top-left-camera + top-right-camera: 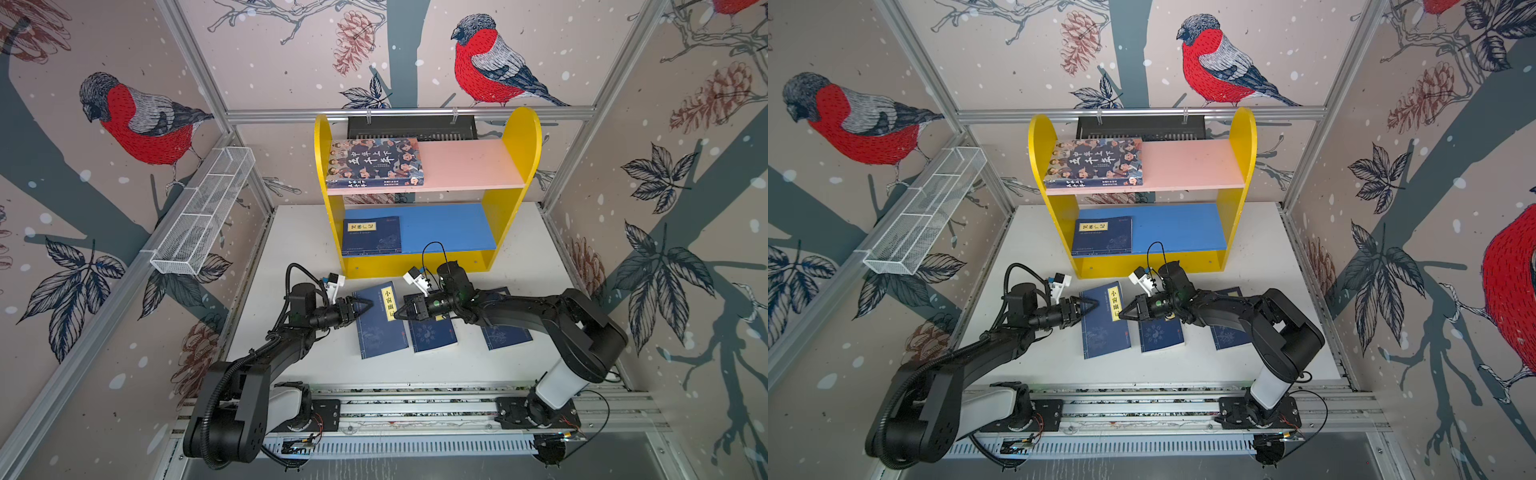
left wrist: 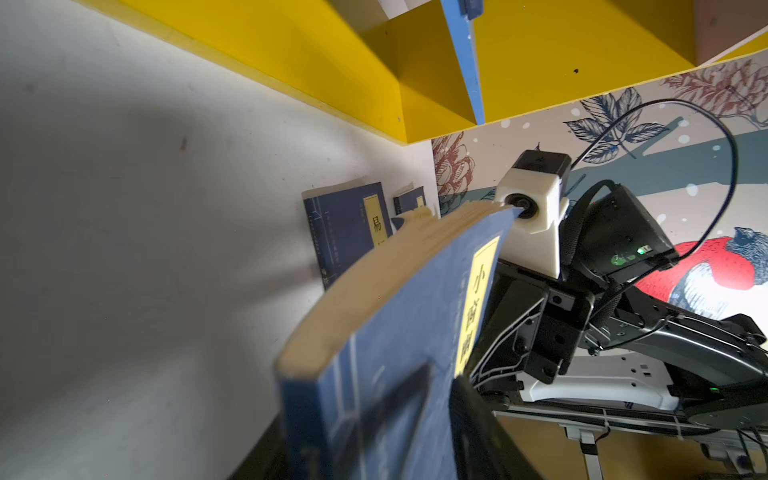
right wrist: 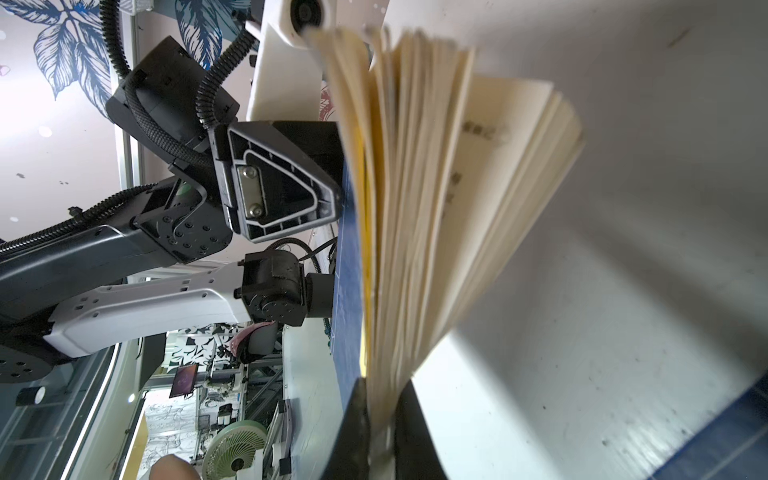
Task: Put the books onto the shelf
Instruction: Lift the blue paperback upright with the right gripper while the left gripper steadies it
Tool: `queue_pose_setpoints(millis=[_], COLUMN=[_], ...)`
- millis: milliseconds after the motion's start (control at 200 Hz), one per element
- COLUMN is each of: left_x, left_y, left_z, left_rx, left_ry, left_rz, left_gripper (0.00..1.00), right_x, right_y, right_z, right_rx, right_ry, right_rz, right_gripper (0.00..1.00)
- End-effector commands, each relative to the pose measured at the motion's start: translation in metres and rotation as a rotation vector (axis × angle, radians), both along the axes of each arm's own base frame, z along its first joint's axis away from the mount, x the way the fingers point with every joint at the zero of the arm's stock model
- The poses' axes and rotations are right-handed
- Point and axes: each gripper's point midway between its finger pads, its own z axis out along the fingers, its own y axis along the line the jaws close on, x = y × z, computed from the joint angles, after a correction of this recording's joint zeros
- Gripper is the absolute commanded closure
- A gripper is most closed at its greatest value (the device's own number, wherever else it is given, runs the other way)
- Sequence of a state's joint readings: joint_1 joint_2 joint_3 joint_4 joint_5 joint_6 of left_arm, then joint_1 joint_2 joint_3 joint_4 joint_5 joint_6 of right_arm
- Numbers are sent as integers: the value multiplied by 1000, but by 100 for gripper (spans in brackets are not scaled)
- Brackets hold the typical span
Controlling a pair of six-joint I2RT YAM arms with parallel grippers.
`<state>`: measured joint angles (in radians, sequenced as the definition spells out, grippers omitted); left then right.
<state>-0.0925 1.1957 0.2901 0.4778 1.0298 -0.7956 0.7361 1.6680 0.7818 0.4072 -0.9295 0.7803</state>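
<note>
The shelf [image 1: 519, 141] stands at the back. The large illustrated book [image 1: 374, 162] lies on its pink upper board, and a navy book [image 1: 372, 235] lies on the blue lower board. Three navy books are on the table. The left one [image 1: 380, 328] [image 1: 1102, 328] is held tilted off the table. My left gripper [image 1: 368, 305] [image 2: 374, 453] straddles its spine edge, one finger on the cover. My right gripper [image 1: 397, 313] [image 3: 382, 432] is shut on its fanned pages. The middle book [image 1: 432, 336] and the right book [image 1: 505, 336] lie under my right arm.
A white wire basket [image 1: 203, 212] hangs on the left wall. A black vented tray [image 1: 411, 126] sits behind the shelf. The arms' mounting rail [image 1: 415, 409] runs along the table's front edge. Patterned walls close in three sides.
</note>
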Motion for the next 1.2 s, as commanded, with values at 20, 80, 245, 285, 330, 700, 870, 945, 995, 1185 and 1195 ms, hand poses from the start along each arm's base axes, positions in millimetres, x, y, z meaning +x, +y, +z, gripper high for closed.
queue_pose_setpoints(millis=[20, 80, 245, 285, 330, 700, 870, 945, 995, 1185, 1195], left_x=[2, 4, 7, 9, 15, 32, 40, 44, 47, 50, 50], left_y=[-6, -5, -3, -3, 0, -5, -2, 1, 3, 12, 12], left_z=[28, 28, 34, 39, 46, 125, 162, 173, 177, 184, 184], left_rx=[-54, -47, -38, -36, -20, -89, -146, -183, -211, -255, -255], left_ry=[-86, -85, -105, -128, -159, -318, -388, -402, -397, -387, -387], left_rz=[-37, -30, -12, -5, 17, -13, 31, 76, 103, 171, 173], left_gripper=[80, 96, 100, 100, 100, 100, 100, 100, 100, 100, 100], right_x=[0, 4, 23, 28, 34, 20, 0, -8, -11, -15, -15], right_y=[5, 5, -4, -9, -16, -56, -63, -59, -54, -35, -34], right_z=[7, 6, 8, 10, 13, 73, 98, 104, 105, 111, 110], right_rx=[28, 19, -14, -19, -16, 209, 295, 332, 341, 408, 407], right_ry=[-28, -28, -51, -55, -59, -112, -159, -154, -148, -119, -116], right_rz=[32, 18, -81, -115, -159, -335, -418, -421, -419, -397, -396], right_gripper=[99, 92, 56, 51, 47, 31, 17, 15, 14, 14, 14])
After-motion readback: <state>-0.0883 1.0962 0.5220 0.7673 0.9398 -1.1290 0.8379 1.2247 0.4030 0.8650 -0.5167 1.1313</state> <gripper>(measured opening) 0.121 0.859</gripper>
